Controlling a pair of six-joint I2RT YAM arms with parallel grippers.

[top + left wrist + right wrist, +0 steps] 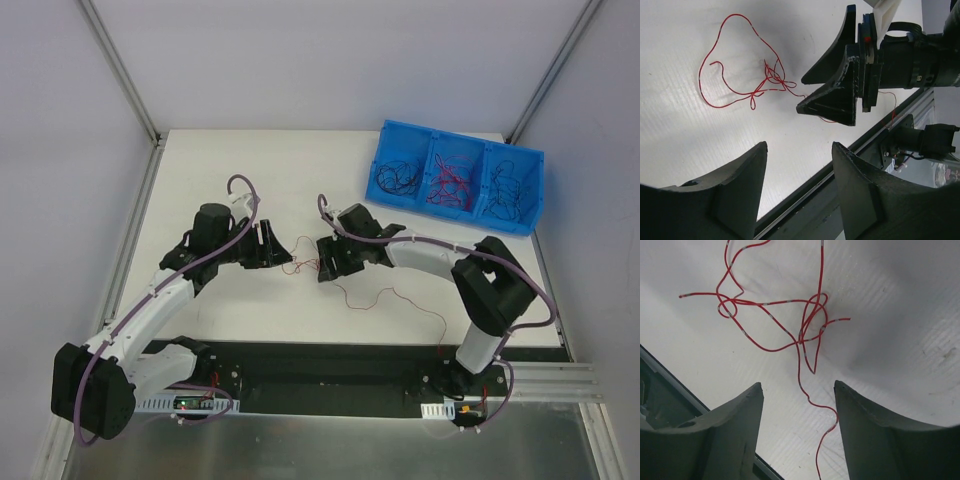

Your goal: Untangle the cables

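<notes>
Right wrist view gives you the best look at it: the red cable (771, 317) lies on the white table (900, 300), bunched into a small knot (812, 322) just ahead of the right gripper (797, 390). One loose strand runs down between that gripper's fingers, which stand apart and aren't pinching anything. The left gripper (799, 150) is the same, jaws apart and nothing in them, facing the tangle from the other side. From the top view, the tangle sits between the two grippers at mid-table, with a long tail trailing off toward the right arm's base.

My take on doing this step well: don't grab the knot itself. Have each gripper take a single strand just beside the crossing, one on each side, and check the wrist views to be sure only one wire is between the pads. Then pull apart slowly and low to the table. The wire is so thin it'll slip out easily, and I'd guess a quick yank just tightens the loops.

The blue bin (450, 211) at the far right has three compartments:
- Left: black wires (398, 178)
- Middle: mostly red wires (450, 182)
- Right: black wires (505, 190)
</notes>
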